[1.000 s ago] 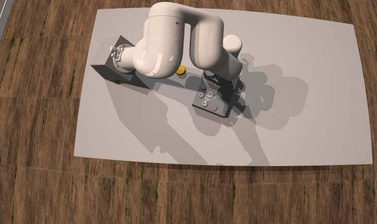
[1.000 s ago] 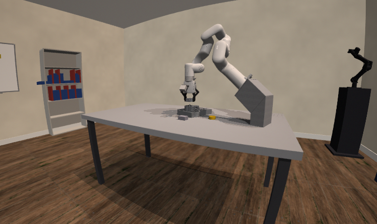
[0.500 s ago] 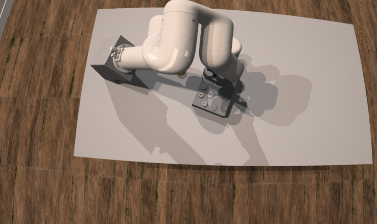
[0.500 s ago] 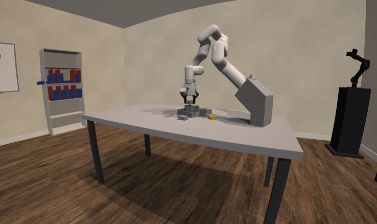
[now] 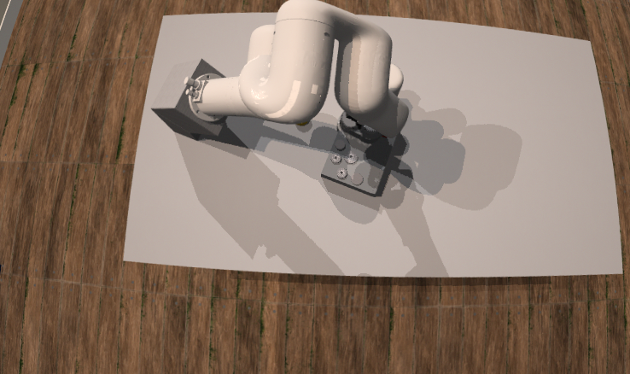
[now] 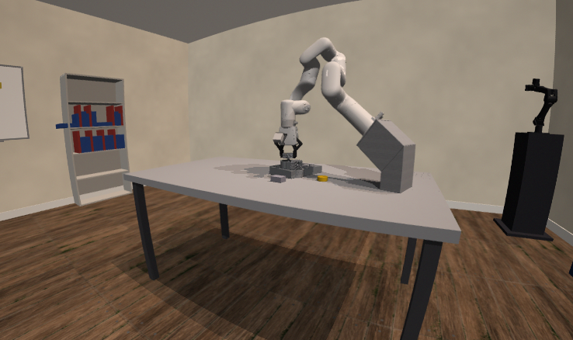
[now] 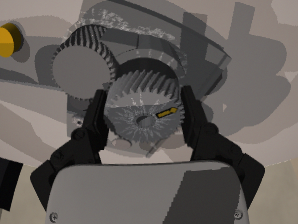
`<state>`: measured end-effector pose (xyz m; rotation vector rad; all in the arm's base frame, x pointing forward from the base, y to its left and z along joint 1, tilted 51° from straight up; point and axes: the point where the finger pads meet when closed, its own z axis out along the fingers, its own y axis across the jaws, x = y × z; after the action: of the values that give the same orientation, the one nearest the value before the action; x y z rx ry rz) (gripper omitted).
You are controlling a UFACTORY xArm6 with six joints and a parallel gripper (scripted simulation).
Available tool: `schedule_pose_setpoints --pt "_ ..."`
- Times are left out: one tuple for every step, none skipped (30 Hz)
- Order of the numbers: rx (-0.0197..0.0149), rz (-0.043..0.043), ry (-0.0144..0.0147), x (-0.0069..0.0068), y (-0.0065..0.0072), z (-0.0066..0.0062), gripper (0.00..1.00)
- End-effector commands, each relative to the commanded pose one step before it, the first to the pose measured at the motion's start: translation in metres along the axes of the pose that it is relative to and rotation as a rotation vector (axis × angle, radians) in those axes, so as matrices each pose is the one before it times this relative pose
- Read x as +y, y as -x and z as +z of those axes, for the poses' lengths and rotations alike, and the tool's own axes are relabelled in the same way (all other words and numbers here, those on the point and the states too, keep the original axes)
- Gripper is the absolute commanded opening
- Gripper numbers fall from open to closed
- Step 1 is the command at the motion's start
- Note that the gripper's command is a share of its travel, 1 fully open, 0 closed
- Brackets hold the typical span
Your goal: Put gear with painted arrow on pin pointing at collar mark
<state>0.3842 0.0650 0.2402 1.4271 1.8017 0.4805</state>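
Observation:
In the wrist view my gripper (image 7: 144,99) is shut on the loose grey gear (image 7: 143,106). Its yellow painted arrow (image 7: 166,112) points to the right. The gear hangs over the dark timing case (image 7: 149,43), close to a fitted gear on its left. The pin and the collar mark are hidden under the held gear. From above, the case (image 5: 357,165) carries three small fitted gears (image 5: 344,165), and the arm hides my gripper. In the side view my gripper (image 6: 288,152) hangs just above the case (image 6: 295,169).
A yellow disc (image 6: 321,178) lies on the table right of the case, also in the wrist view (image 7: 8,39). A small grey block (image 6: 277,178) lies in front of the case. The arm's grey base box (image 6: 386,156) stands at the right.

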Motion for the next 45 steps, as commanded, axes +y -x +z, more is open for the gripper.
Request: schedule_pose_setpoints --pt "0.00036 0.00043 0.00247 0.00107 0.00004 -0.00047 0.00" --pt "0.00000 0.00000 0.00000 0.00000 0.00000 0.00001 0.00" --pt "0.00000 0.00000 0.00000 0.00000 0.00000 0.00002 0.00" --pt "0.00000 0.00000 0.00000 0.00000 0.00000 0.00002 0.00" --pt "0.00000 0.00000 0.00000 0.00000 0.00000 0.00003 0.00" --pt "0.00000 0.00000 0.00000 0.00000 0.00000 0.00004 0.00" --pt "0.00000 0.00000 0.00000 0.00000 0.00000 0.00005 0.00" --pt "0.00000 0.00000 0.00000 0.00000 0.00000 0.00006 0.00" --pt "0.00000 0.00000 0.00000 0.00000 0.00000 0.00007 0.00" --pt "-0.00001 0.00000 0.00000 0.00000 0.00000 0.00008 0.00" --pt "-0.00001 0.00000 0.00000 0.00000 0.00000 0.00009 0.00" --pt "-0.00001 0.00000 0.00000 0.00000 0.00000 0.00010 0.00" --pt "-0.00001 0.00000 0.00000 0.00000 0.00000 0.00011 0.00" --pt "0.00000 0.00000 0.00000 0.00000 0.00000 0.00000 0.00" --pt "0.00000 0.00000 0.00000 0.00000 0.00000 0.00000 0.00" --pt "-0.00001 0.00000 0.00000 0.00000 0.00000 0.00012 0.00" --pt "0.00000 0.00000 0.00000 0.00000 0.00000 0.00013 0.00" --pt "0.00000 0.00000 0.00000 0.00000 0.00000 0.00014 0.00" --pt "0.00000 0.00000 0.00000 0.00000 0.00000 0.00015 0.00" --pt "0.00000 0.00000 0.00000 0.00000 0.00000 0.00016 0.00" --pt "0.00000 0.00000 0.00000 0.00000 0.00000 0.00017 0.00" --pt "0.00000 0.00000 0.00000 0.00000 0.00000 0.00018 0.00" --pt "0.00000 0.00000 0.00000 0.00000 0.00000 0.00018 0.00" --pt "0.00000 0.00000 0.00000 0.00000 0.00000 0.00019 0.00" --pt "0.00001 0.00000 0.00000 0.00000 0.00000 0.00020 0.00" --pt "0.00001 0.00000 0.00000 0.00000 0.00000 0.00020 0.00" --pt "0.00001 0.00000 -0.00001 0.00000 0.00000 0.00021 0.00" --pt "0.00001 0.00000 -0.00001 0.00000 0.00000 0.00021 0.00" --pt "0.00001 0.00000 -0.00001 0.00000 0.00000 0.00021 0.00" --pt "0.00001 0.00000 0.00000 0.00000 0.00000 0.00021 0.00" --pt "0.00000 0.00000 0.00000 0.00000 0.00000 0.00000 0.00" --pt "0.00000 0.00000 0.00000 0.00000 0.00000 0.00000 0.00" --pt "-0.00001 0.00000 0.00001 0.00000 0.00000 0.00020 0.00" --pt "-0.00001 0.00000 0.00001 0.00000 0.00000 0.00020 0.00" --pt "-0.00001 0.00000 0.00001 0.00000 0.00000 0.00020 0.00" --pt "-0.00001 0.00000 0.00001 0.00000 0.00000 0.00020 0.00" --pt "-0.00001 0.00000 0.00000 0.00000 0.00000 0.00019 0.00" --pt "0.00000 0.00000 0.00000 0.00000 0.00000 0.00019 0.00" --pt "0.00000 0.00000 0.00000 0.00000 0.00000 0.00018 0.00" --pt "0.00000 0.00000 0.00000 0.00000 0.00000 0.00018 0.00" --pt "0.00000 0.00000 0.00000 0.00000 0.00000 0.00017 0.00" --pt "0.00000 0.00000 0.00000 0.00000 0.00000 0.00016 0.00" --pt "0.00000 0.00000 0.00000 0.00000 0.00000 0.00016 0.00" --pt "0.00000 0.00000 0.00000 0.00000 0.00000 0.00015 0.00" --pt "0.00000 0.00000 0.00000 0.00000 0.00000 0.00014 0.00"
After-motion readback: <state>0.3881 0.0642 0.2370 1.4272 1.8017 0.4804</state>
